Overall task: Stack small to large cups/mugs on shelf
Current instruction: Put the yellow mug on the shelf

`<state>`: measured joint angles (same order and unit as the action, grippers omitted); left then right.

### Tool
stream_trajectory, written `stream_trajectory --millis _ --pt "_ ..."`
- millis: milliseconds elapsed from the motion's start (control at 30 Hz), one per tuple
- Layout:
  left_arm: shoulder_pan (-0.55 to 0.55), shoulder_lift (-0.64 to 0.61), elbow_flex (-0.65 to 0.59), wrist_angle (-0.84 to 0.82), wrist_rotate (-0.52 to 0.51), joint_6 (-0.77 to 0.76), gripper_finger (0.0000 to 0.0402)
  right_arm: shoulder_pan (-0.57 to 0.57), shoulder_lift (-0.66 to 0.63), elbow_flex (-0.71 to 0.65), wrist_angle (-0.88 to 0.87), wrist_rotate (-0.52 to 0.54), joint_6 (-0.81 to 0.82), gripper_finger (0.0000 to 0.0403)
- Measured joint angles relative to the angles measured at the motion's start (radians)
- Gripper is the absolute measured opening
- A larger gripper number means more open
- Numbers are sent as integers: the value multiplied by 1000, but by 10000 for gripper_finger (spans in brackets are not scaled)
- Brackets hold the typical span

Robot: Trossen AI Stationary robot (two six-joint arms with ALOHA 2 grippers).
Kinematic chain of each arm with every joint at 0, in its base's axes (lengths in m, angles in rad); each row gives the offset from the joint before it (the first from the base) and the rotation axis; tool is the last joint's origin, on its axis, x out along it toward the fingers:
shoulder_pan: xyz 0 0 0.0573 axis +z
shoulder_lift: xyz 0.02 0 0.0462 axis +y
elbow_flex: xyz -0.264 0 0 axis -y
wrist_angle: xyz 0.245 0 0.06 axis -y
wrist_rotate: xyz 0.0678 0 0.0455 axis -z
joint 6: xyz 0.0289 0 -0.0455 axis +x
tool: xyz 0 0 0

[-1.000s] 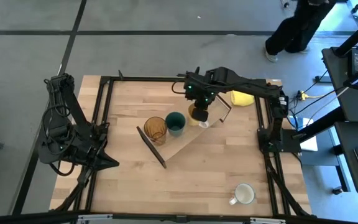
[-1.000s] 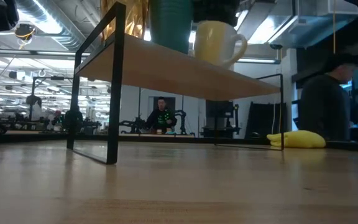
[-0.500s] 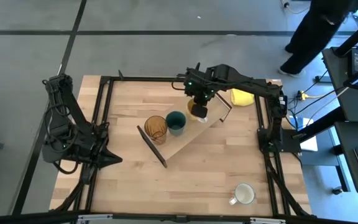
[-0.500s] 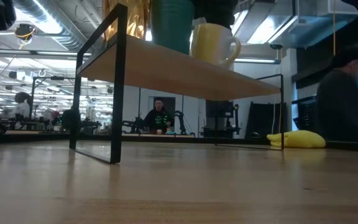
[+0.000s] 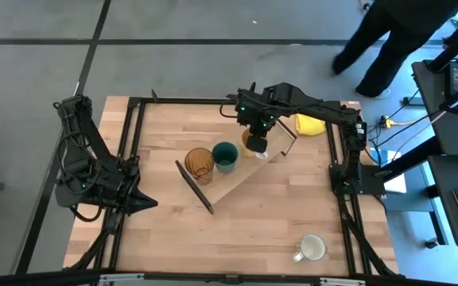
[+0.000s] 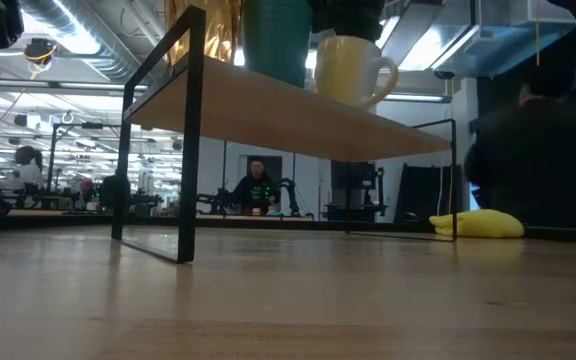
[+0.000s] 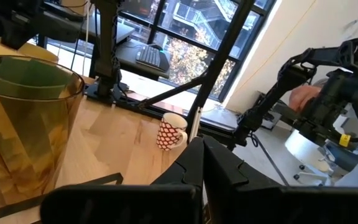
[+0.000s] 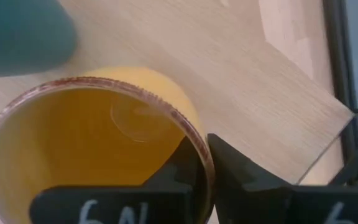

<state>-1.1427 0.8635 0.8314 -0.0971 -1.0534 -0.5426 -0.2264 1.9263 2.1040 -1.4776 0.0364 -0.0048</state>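
On shelf (image 5: pixel 237 179), beside teal cup (image 5: pixel 225 156): right gripper (image 8: pixel 205 167) nearly closed, pinching rim of orange mug (image 8: pixel 98 134). Left gripper (image 7: pixel 202 163) fully closed, empty.

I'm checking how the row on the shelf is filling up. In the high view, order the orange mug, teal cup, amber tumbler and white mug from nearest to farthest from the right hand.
1. Orange mug: on the shelf, its rim pinched by the right hand.
2. Teal cup: next along the shelf.
3. Amber tumbler: beyond the teal cup.
4. White mug: off the shelf, by the table's near right corner.
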Motion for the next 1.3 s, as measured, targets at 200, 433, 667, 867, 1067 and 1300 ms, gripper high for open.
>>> stream_trajectory --millis 200,433,667,867,1067,1300 --pt "0 0 0 0 0 0 0 0 1 0 2 -13 1 27" --pt "0 0 0 0 0 0 0 0 15 0 -2 -15 3 27" --pt "0 0 0 0 0 3 0 -1 14 0 4 -14 3 28" --pt "0 0 0 0 1 3 0 -2 14 0 24 -13 4 32" --pt "0 0 0 -1 24 2 0 -2 14 0 24 -13 4 71" --pt "0 0 0 -1 24 2 0 -2 14 0 23 -13 4 113"
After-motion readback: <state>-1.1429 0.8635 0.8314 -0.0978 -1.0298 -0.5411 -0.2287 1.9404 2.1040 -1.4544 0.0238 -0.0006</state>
